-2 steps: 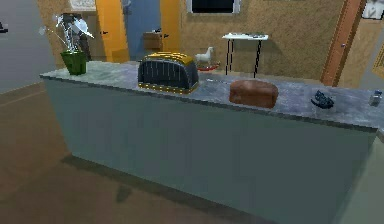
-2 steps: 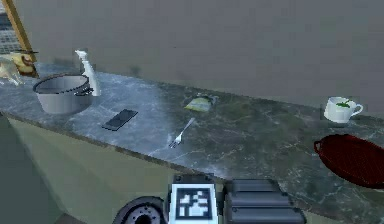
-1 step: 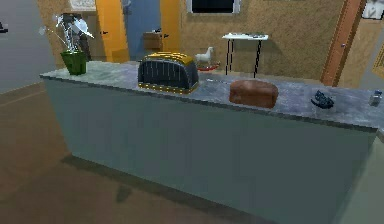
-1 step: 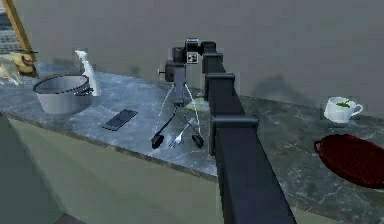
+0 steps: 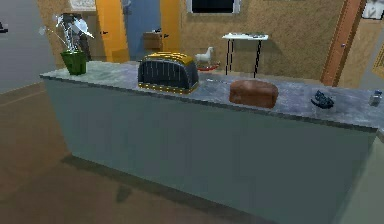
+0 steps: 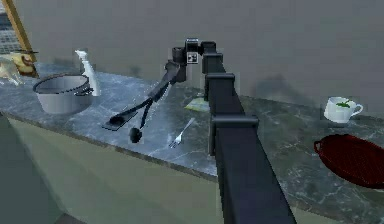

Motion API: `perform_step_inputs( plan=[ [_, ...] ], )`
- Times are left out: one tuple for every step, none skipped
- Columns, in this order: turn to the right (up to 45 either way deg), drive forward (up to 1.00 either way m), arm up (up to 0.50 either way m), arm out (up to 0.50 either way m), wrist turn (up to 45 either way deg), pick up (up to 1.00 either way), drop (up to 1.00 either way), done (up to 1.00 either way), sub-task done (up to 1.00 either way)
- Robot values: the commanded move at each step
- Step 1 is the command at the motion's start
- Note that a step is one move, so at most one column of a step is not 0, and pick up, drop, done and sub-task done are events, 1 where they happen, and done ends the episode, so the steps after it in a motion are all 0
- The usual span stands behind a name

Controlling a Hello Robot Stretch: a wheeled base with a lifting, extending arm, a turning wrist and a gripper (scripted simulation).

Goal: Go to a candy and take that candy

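Candy indistinct; counter (image 5: 300, 104) edge ahead, bare floor (image 5: 50, 185) before

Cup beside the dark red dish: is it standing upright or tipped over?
Upright. The cup stands on its base on the counter, rim upward, with something green showing inside.

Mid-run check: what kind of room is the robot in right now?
Most likely a kitchen. A toaster and a loaf of bread sit on a long stone-look counter, and the arm side view shows a metal pot and a cup on a similar worktop.
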Motion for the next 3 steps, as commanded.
perform_step_inputs(
  plan=[
    [0.0, 0.00, 0.00, 0.00, 45.0, 0.00, 0.00, 0.00, 0.00],
    [0.0, 0.00, 0.00, 0.00, 45.0, 0.00, 0.00, 0.00, 0.00],
    [0.0, 0.00, 0.00, 0.00, 45.0, 0.00, 0.00, 0.00, 0.00]
  ],
)
